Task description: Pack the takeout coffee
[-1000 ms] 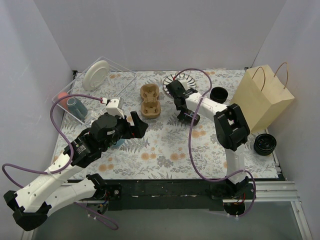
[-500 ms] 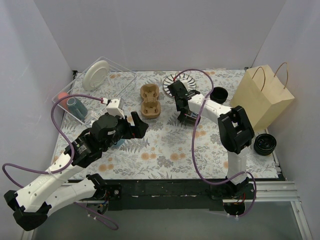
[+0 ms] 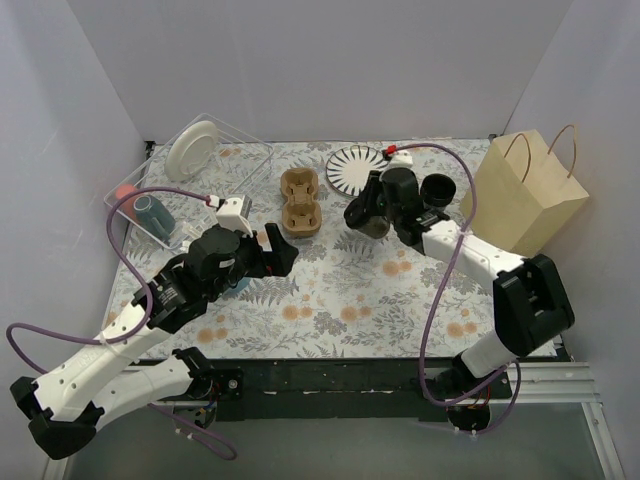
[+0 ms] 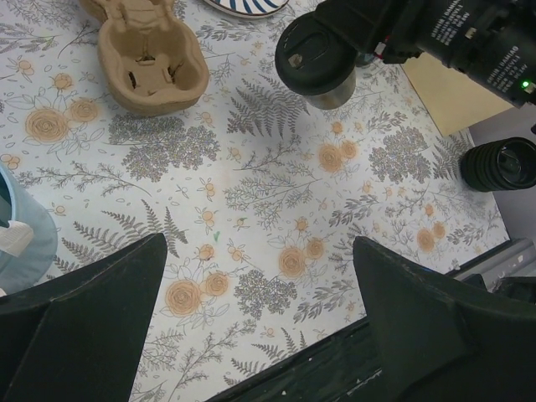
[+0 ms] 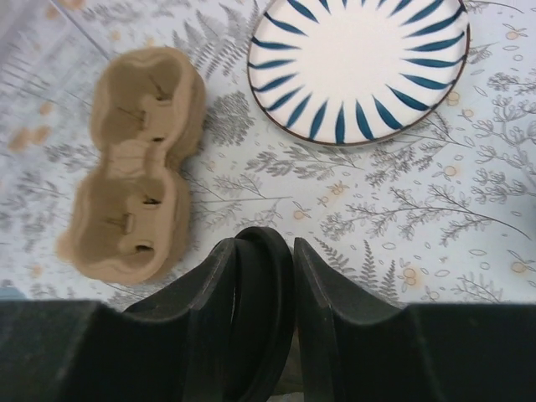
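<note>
One cup is clamped in the right gripper, with a finger on each side of its black lid. The cup is tilted, its lid leaning away from the wrist. Whether its base touches the table cannot be told. The second cup stands upright just behind that gripper's wrist, on the side toward the bag. In the right wrist view, the carrier lies past the fingertips to the left, apart from the held cup, and the plate lies to the right. The left gripper hangs with jaws spread wide, holding nothing. The carrier is a little beyond its tips, and a blue cup sits close beside one finger.
</note>
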Robot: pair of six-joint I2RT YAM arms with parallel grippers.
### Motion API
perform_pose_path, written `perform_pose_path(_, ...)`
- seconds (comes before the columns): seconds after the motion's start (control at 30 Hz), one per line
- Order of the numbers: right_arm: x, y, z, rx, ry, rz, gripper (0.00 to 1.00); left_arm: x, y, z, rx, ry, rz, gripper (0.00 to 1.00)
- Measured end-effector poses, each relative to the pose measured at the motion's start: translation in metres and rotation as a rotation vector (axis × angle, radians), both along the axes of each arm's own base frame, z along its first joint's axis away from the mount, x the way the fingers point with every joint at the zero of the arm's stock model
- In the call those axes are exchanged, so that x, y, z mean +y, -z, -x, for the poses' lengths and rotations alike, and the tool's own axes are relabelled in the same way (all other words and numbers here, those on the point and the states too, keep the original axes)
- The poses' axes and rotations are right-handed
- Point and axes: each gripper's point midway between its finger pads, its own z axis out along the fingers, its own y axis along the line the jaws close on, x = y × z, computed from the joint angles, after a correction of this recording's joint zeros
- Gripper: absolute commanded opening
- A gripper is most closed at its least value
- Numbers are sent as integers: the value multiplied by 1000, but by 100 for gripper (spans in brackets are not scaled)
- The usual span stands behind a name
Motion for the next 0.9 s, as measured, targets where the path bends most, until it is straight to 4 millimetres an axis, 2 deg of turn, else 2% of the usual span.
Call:
perform_pose_path(0.1, -7, -12, 2, -82, -11, -166, 17, -1, 0, -1, 2, 0, -2, 93)
perform_pose_path(0.2, -12, -14, 4, -128, -27, -307, 17, -2, 2, -1, 6, 0, -6, 93)
perform_pose_path(0.3, -12, -14, 7, -147, -57, -431, 17, -3, 4, -2, 13, 0, -13, 93)
perform_pose_path(0.53, -8, -30, 13, -219, -146, -668, 17, -6, -1, -5, 14, 0, -14, 93)
perform_pose_path(0.7, -8, -20, 13, -208, -171, -766, 18, -6, -2, -5, 14, 0, -14, 93)
perform_pose_path(0.9, -9, 2, 14, -155, -164, -813, 20, -5, 0, -5, 18, 0, -19, 93)
